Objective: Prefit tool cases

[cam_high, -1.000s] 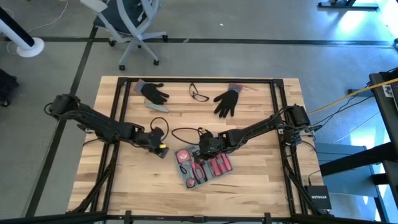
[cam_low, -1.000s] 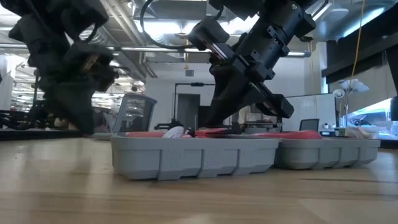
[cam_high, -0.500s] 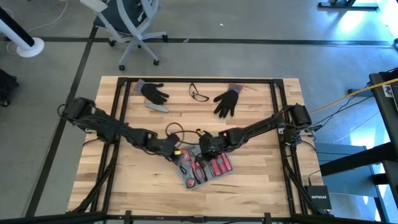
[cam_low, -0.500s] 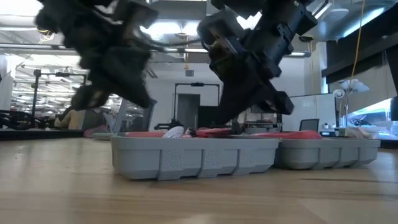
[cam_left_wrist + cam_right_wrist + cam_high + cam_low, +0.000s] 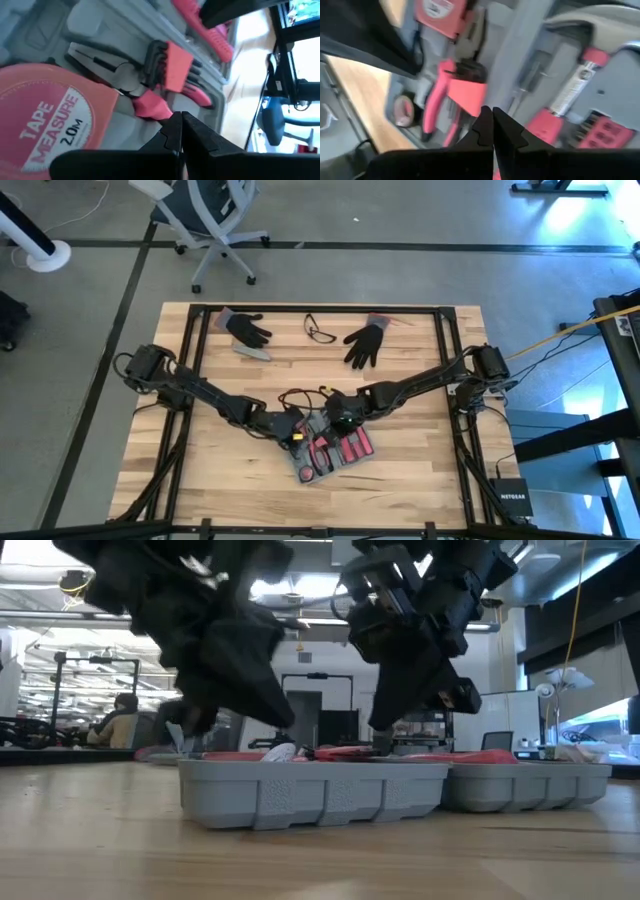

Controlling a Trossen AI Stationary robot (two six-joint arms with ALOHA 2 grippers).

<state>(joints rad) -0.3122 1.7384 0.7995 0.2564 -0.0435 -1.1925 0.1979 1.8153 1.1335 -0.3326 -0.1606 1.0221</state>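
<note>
The tool case [image 5: 326,446] lies open on the table's middle, a grey tray [image 5: 315,790] holding red-handled tools. My left gripper [image 5: 296,431] is shut and hangs over the case's left half, beside the red tape measure [image 5: 45,117] and the pliers [image 5: 150,102]. My right gripper [image 5: 341,421] is shut too and slants down over the case's far part, above a red hex-key holder [image 5: 466,97] and a hammer [image 5: 580,82]. In the low view both grippers [image 5: 283,728] [image 5: 386,743] end just above the tools. My left gripper's shut fingertips [image 5: 176,122] stand right by the pliers' red handle [image 5: 148,107], slanting down from the table's left; I cannot tell whether they touch it. My right gripper's shut fingertips [image 5: 489,120] stand close over the red hex-key holder; I cannot tell whether they touch it.
Two black gloves [image 5: 247,328] [image 5: 366,340], safety glasses [image 5: 320,332] and a small grey bar [image 5: 254,352] lie near the far edge. A dark cable loop [image 5: 292,394] hangs by the grippers. Bare wood lies to the case's near, left and right sides.
My left gripper has swung toward the table's right, from the bare wood left of the case to over the case's left half, tipping up. My right gripper has rolled a little in place. The case has not moved.
</note>
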